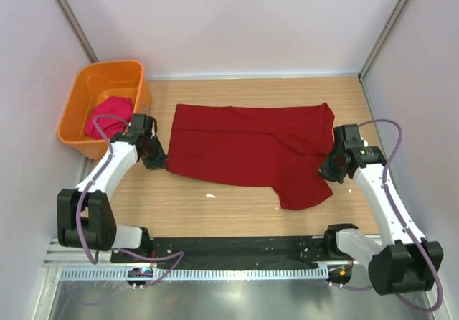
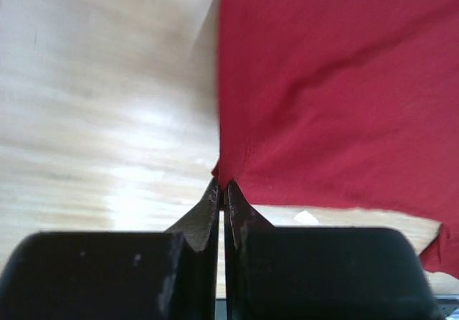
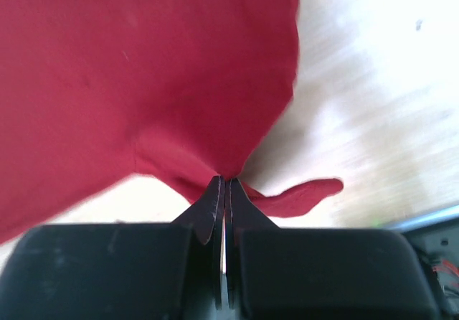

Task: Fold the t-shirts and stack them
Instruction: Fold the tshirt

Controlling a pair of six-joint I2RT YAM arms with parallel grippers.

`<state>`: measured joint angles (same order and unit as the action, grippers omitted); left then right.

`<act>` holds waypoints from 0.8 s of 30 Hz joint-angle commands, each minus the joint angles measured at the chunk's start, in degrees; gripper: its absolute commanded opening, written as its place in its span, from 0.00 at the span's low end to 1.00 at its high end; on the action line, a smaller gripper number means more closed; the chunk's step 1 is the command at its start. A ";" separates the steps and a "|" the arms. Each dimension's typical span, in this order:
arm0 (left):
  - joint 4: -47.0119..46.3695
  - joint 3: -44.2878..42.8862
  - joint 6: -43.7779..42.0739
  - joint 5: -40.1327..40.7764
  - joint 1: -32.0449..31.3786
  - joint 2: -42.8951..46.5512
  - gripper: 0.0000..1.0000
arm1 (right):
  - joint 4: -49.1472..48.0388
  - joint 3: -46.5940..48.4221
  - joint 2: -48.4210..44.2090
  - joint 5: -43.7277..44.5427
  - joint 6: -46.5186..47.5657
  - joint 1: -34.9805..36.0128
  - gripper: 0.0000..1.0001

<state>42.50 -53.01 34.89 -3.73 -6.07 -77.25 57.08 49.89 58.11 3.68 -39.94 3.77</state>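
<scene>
A dark crimson t-shirt [image 1: 251, 148] lies spread across the middle of the wooden table, partly folded, with a flap hanging toward the front right. My left gripper [image 1: 159, 161] is shut on its near left corner; the left wrist view shows the cloth [image 2: 337, 90] pinched at the gripper's [image 2: 223, 185] tips. My right gripper [image 1: 328, 169] is shut on the shirt's right edge; the right wrist view shows red cloth [image 3: 143, 76] gathered at the gripper's [image 3: 226, 180] tips. A magenta-pink t-shirt [image 1: 107, 115] lies crumpled in the orange tub.
The orange plastic tub [image 1: 84, 90] stands at the back left, close to my left arm. Grey walls enclose the table on three sides. A small white scrap [image 1: 210, 195] lies on the wood in front of the shirt. A black rail runs along the near edge.
</scene>
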 commanded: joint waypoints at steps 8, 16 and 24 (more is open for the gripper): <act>-0.84 -19.31 -3.34 -1.37 0.26 -17.47 0.00 | -12.95 18.39 18.34 -1.74 8.04 -5.79 0.01; -0.40 -27.93 -4.04 -0.67 0.35 -26.19 0.00 | -14.97 28.50 28.90 -2.98 8.92 -8.86 0.01; 1.09 -34.69 -4.83 2.31 0.35 -31.55 0.00 | -18.67 32.46 36.72 -7.02 9.00 -9.40 0.01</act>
<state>42.48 -83.66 31.66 -3.51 -6.07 -107.94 41.50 79.33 93.58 -0.97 -31.97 -5.39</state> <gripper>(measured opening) 0.006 0.026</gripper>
